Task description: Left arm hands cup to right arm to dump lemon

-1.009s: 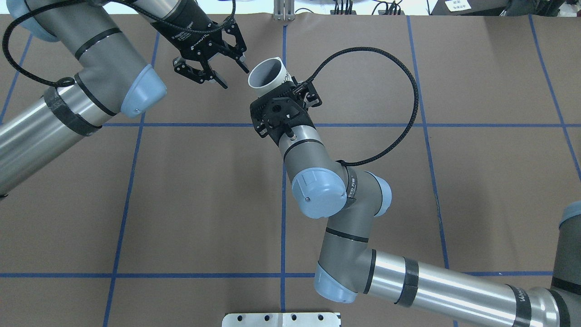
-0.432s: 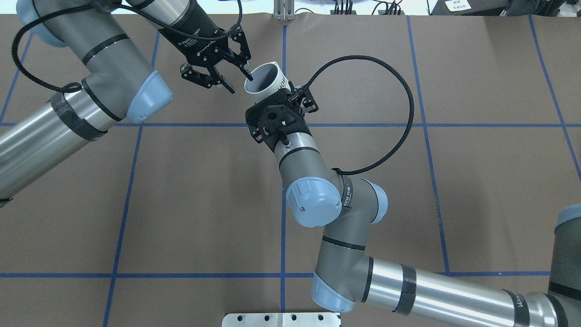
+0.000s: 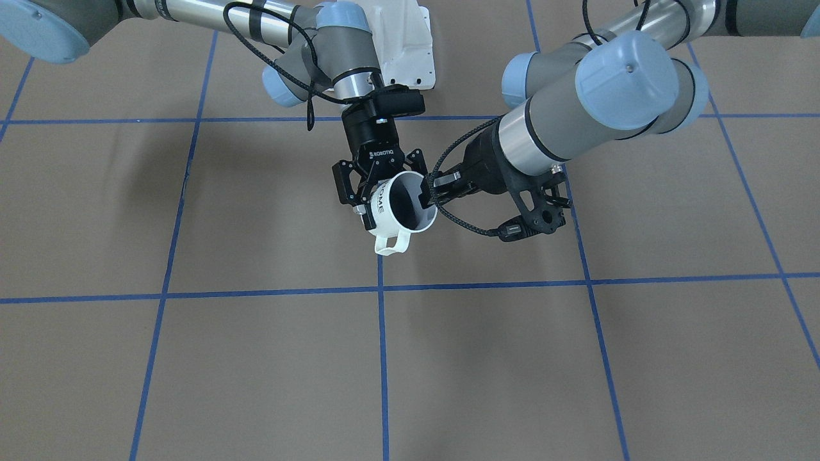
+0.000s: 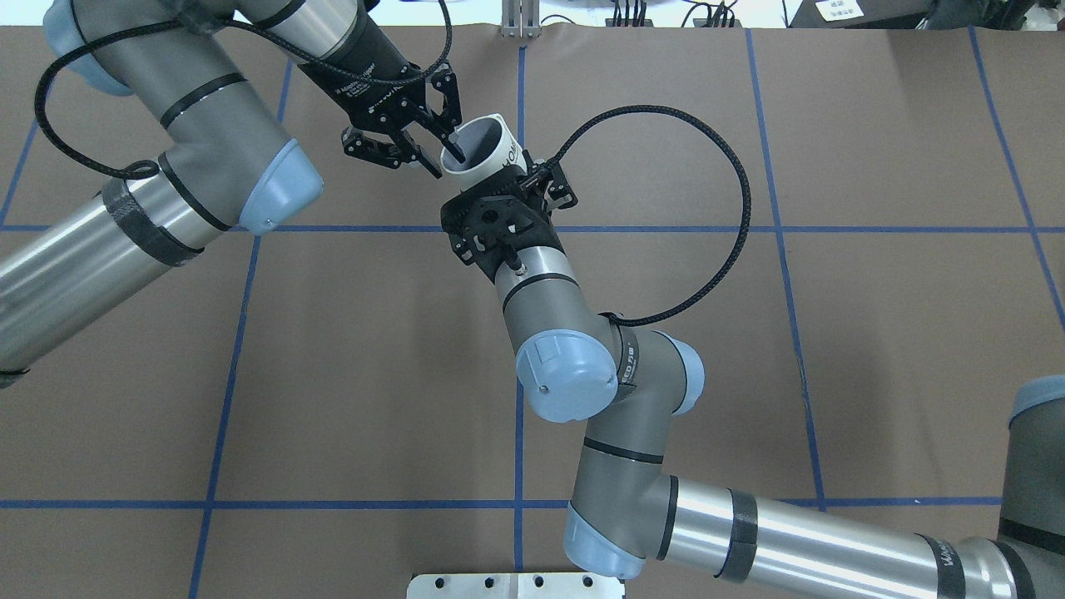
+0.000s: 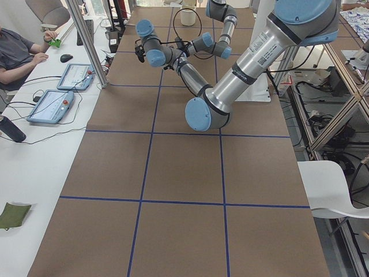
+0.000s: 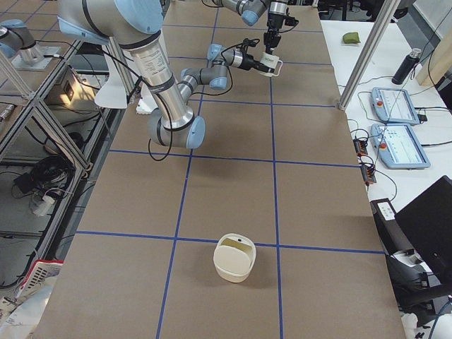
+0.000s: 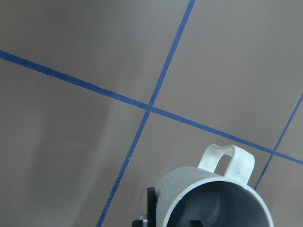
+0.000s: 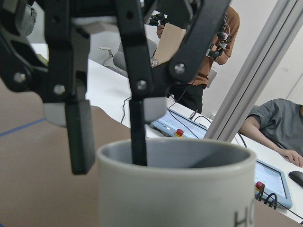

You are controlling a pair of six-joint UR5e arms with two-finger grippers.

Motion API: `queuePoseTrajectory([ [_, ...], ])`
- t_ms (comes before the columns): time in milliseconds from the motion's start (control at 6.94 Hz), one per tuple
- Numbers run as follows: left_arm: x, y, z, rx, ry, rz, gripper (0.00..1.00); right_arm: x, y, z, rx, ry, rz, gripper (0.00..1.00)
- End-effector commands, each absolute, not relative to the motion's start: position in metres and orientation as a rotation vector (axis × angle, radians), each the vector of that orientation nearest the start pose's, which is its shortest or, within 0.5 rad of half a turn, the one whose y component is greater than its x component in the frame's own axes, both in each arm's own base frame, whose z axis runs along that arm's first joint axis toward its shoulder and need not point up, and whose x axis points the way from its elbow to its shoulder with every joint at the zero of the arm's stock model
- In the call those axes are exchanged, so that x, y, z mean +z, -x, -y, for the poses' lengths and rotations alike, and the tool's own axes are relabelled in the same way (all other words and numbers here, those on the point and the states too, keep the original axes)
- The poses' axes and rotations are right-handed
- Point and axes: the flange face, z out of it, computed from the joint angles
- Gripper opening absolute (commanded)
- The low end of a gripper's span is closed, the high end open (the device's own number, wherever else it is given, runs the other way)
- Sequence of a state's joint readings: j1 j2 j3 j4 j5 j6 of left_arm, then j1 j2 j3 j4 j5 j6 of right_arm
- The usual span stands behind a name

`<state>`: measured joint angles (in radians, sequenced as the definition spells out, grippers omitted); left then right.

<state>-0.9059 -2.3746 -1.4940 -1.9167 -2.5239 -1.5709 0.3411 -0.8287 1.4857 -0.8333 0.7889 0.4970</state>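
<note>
Right wrist-mounted view first: what is the right gripper [image 8: 108, 142] doing?

It is spread wide. One finger of the left gripper dips inside the white HOME cup [image 8: 175, 189] and the other hangs outside its wall, with a gap showing beside the outer pad. The right already grips the cup, by the look of it.

Who carries the mug, then?

The right gripper, clasped around the outside. It holds the cup in the air, mouth upward and handle [image 3: 391, 245] free, over the brown table [image 4: 874, 333] by a crossing of blue tape lines [image 7: 149, 108].

How far along?

About half the pass, I'd judge. The cup is presented and the receiver is in place. What remains is for the left to clamp, the right to let go, and then the dump. No lemon shows in the dark inside. In the right side view a cream tub [image 6: 234, 263] sits near, and the cup is far up the table.
</note>
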Motion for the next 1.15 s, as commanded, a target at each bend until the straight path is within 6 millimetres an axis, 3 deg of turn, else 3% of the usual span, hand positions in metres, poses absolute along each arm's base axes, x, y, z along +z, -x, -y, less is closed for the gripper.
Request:
queuePoseTrajectory([
  [0,0.139,-0.396,0.578,-0.26,0.343,-1.246,0.32,0.148,0.577,0.42,-0.057,-1.331,0.572,0.39],
  [432,0.141,-0.399,0.577,-0.256,0.347,-1.243,0.26,0.147,0.576,0.42,-0.057,-1.333,0.575,0.4],
  [576,0.141,-0.399,0.577,-0.255,0.345,-1.243,0.11,0.144,0.574,0.419,-0.057,-1.335,0.577,0.5],
  [721,0.141,-0.399,0.576,-0.254,0.346,-1.243,0.0,0.145,0.573,0.419,-0.062,-1.338,0.573,0.86],
  [865,0.141,-0.399,0.576,-0.254,0.346,-1.243,0.0,0.142,0.568,0.417,-0.069,-1.344,0.58,0.99],
  [1009,0.142,-0.399,0.576,-0.253,0.345,-1.243,0.0,0.139,0.562,0.414,-0.076,-1.354,0.579,0.99],
])
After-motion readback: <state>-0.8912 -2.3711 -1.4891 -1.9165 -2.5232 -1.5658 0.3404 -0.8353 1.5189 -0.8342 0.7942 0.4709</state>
